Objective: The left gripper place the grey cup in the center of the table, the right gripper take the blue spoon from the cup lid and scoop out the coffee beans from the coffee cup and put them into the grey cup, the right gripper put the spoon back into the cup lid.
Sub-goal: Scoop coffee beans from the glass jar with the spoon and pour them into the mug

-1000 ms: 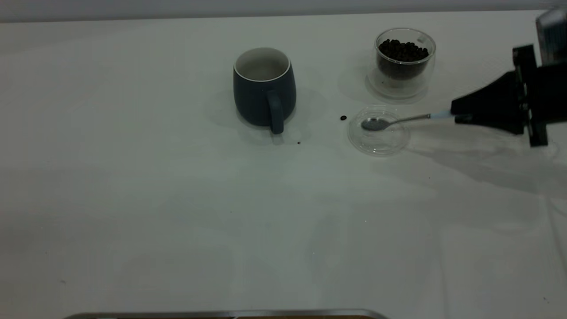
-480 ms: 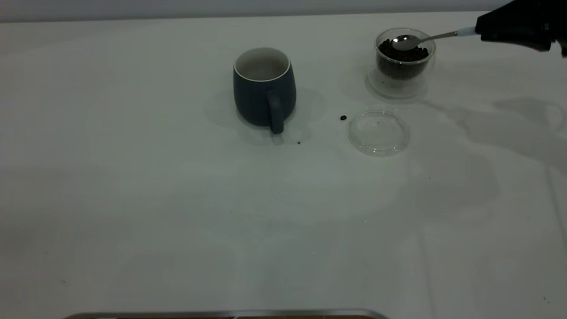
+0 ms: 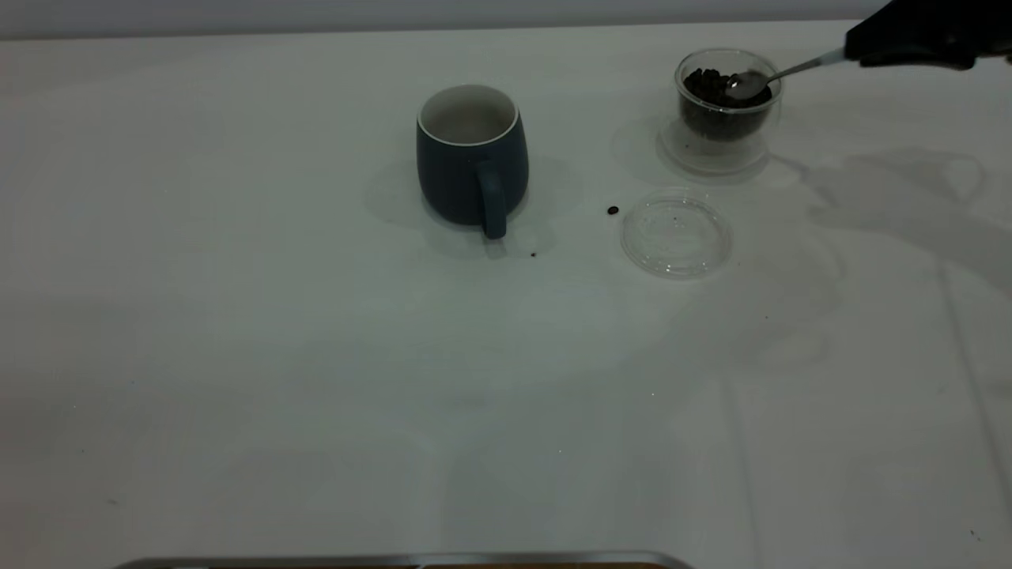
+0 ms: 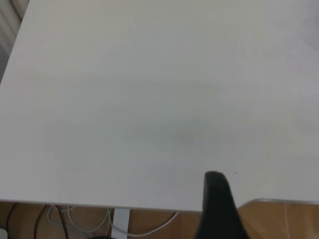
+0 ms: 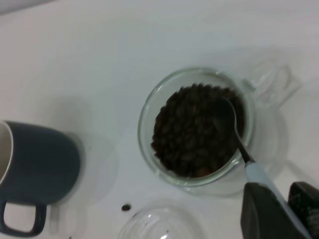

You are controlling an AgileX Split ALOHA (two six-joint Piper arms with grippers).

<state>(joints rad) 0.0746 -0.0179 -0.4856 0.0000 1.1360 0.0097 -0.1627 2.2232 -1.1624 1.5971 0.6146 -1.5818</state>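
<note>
The grey cup [image 3: 472, 155] stands upright near the table's middle, handle toward the front; it also shows in the right wrist view [image 5: 35, 172]. The glass coffee cup [image 3: 729, 103] full of beans stands at the back right. My right gripper [image 3: 858, 49] is shut on the pale blue handle of the spoon [image 3: 779, 73], and the spoon's bowl dips into the beans [image 5: 199, 127]. In the right wrist view my right gripper [image 5: 286, 211] holds the spoon [image 5: 238, 144]. The clear cup lid [image 3: 675, 235] lies empty in front of the coffee cup. One left finger [image 4: 217, 206] shows over the table's near edge.
A loose bean [image 3: 613, 210] lies just left of the lid, and a small speck [image 3: 533, 254] lies near the grey cup's handle. The table's front edge shows a metal rim [image 3: 403, 559]. Cables hang below the edge in the left wrist view [image 4: 89, 224].
My right gripper lifted the spoon off the lid, carried it back over the coffee cup, and has now lowered its bowl into the beans. The lid is left empty.
</note>
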